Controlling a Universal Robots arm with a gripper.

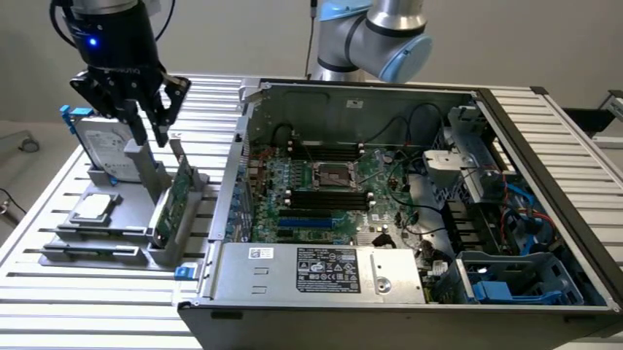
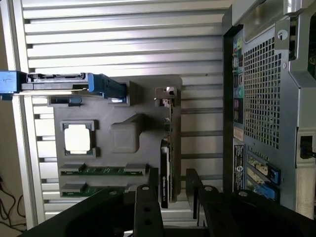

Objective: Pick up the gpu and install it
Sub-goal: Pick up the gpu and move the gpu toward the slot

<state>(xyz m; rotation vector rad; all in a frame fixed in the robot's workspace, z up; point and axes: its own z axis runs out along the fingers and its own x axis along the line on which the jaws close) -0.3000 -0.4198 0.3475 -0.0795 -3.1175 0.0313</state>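
Observation:
The gpu [image 1: 173,200] stands on edge in a slot of the grey fixture [image 1: 98,240] on the slatted table, green board facing the exterior view's right. My gripper [image 1: 148,135] hangs just above the card's far end, open, with nothing held. In the wrist view the gpu [image 2: 165,168] appears edge-on as a thin dark strip with a silver bracket at one end. It lines up with the gap between my two black fingers [image 2: 145,202], and my gripper [image 2: 169,190] straddles that line without touching it. The open computer case [image 1: 389,277] lies at the exterior view's right, its motherboard [image 1: 331,189] exposed.
The fixture [image 2: 123,98] also holds a silver hard drive in a blue frame [image 1: 98,142] [image 2: 64,83], a square silver CPU [image 1: 95,208] [image 2: 78,138] and memory sticks [image 2: 103,170]. The case's rear panel [image 2: 266,98] stands close beside the fixture. The arm's base [image 1: 375,36] rises behind the case.

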